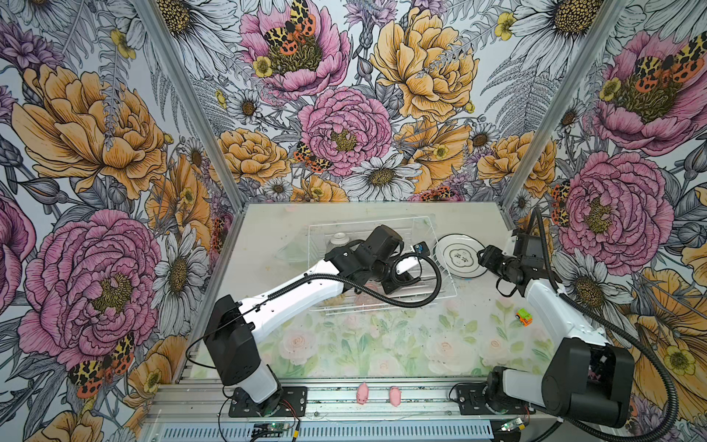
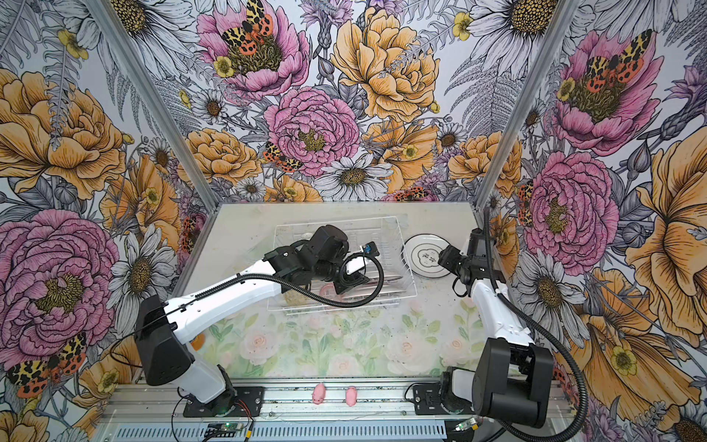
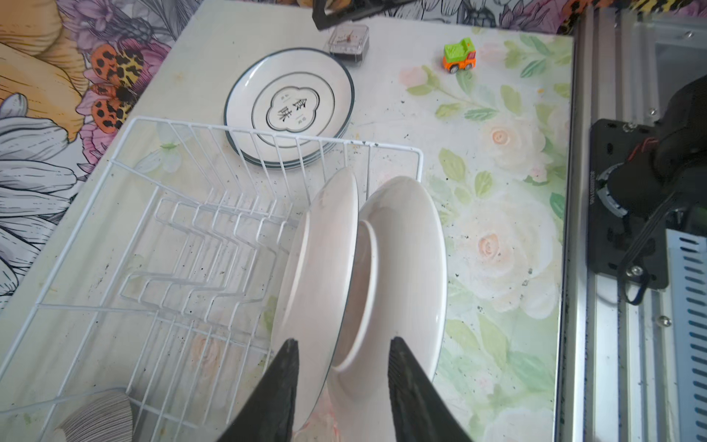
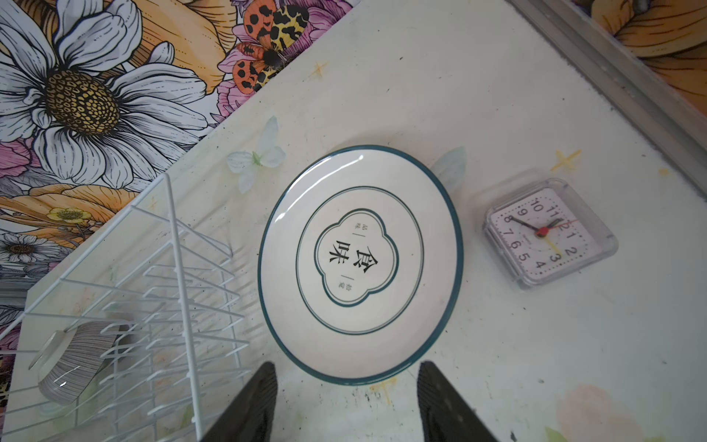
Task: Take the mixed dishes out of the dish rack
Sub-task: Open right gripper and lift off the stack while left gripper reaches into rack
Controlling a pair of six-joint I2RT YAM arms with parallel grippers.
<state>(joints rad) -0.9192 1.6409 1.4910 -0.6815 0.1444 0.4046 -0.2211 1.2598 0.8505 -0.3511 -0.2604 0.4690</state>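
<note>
The tabletop [image 1: 382, 344], printed with pale roses, sits inside walls of bold flower wallpaper. Your dish rack [image 1: 415, 233] stands at the far middle. Your left gripper [image 3: 343, 340] is above it, fingers standing apart near the upright plates [image 3: 317, 248] in the slots. You cannot tell whether either finger presses on them. A ribbed bowl [image 4: 76, 356] lies on its side in the rack. Just right of the rack, a stack of plates [image 1: 461, 254] lies flat, and your right gripper [image 4: 346, 365] hovers at its rim, jaws wide, holding nothing. A small clock [image 4: 547, 233] sits beside the stack.
</note>
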